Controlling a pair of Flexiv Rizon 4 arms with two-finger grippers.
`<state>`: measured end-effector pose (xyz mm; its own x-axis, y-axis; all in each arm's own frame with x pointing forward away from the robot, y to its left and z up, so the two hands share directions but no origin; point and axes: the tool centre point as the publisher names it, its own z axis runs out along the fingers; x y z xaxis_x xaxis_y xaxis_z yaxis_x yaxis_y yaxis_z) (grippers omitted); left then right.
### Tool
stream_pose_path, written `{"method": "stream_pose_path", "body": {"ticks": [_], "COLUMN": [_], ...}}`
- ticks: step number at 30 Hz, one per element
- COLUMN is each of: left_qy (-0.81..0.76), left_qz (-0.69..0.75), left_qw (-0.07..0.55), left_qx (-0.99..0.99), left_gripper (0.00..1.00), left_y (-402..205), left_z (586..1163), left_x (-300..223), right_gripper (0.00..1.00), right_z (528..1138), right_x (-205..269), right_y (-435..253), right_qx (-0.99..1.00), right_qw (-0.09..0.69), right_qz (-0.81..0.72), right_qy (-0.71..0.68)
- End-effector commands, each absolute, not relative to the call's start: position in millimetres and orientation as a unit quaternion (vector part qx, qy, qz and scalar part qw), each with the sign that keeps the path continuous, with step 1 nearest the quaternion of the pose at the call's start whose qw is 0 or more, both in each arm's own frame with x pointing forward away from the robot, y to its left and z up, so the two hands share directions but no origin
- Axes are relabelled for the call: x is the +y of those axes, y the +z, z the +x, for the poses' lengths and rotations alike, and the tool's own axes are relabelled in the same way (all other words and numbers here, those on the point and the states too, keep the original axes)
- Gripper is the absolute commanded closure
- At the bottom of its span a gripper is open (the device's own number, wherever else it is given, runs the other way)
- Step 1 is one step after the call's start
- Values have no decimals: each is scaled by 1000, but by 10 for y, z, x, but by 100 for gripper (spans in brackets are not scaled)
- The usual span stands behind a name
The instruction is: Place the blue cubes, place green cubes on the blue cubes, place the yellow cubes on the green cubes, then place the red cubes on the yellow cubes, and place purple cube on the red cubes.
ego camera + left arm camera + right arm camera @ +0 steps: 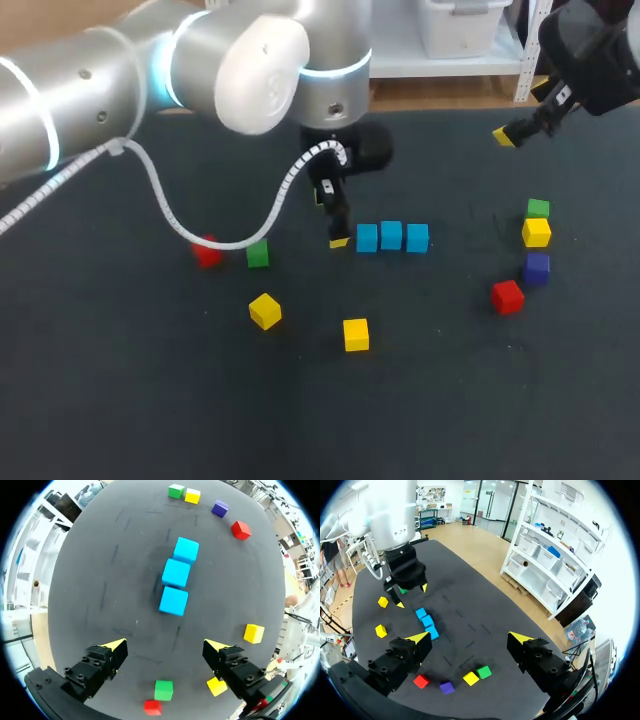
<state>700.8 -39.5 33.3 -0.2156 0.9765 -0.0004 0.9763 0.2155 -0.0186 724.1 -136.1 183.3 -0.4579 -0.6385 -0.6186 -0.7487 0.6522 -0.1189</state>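
Blue cubes (pixel 391 235), three of them, stand in a close row at the middle of the dark counter (pixel 450 400). The left gripper (pixel 165 646) hangs just beside one end of the row, fingers spread and empty. The right gripper (pixel 469 638) hovers over the far right side, fingers also apart, holding nothing. Near the right edge a green cube (pixel 538 208), yellow cube (pixel 537 232), purple cube (pixel 537 268) and red cube (pixel 507 296) lie close together.
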Motion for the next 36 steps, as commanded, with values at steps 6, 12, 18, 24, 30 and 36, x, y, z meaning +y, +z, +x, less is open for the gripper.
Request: {"method": "stream_pose_path", "body": {"ticks": [6, 12, 18, 24, 30, 36], "left_qy": [-14, -14, -22, -25, -7, 5], "left_qz": [-639, -643, -649, -656, -661, -666], "left_qw": [-37, -39, -33, -27, -20, -9], "left_qx": [-768, -765, -759, -754, -750, -746], "left_gripper": [0, 0, 0, 0, 0, 0], "left_y": [464, 427, 389, 318, 228, 111], "left_z": [6799, 6746, 6733, 6692, 6634, 6659], "left_x": [129, 401, 565, 654, 654, 601], "right_gripper": [0, 0, 0, 0, 0, 0], "right_z": [7218, 7218, 7218, 7218, 7218, 7218], "right_x": [-1355, -1355, -1355, -1355, -1355, -1355], "right_y": [1829, 1829, 1829, 1829, 1829, 1829], "right_qx": [850, 850, 850, 850, 850, 850], "right_qw": [325, 325, 325, 325, 325, 325], "right_qz": [-406, -406, -406, -406, -406, -406], "right_qy": [81, 81, 81, 81, 81, 81]}}
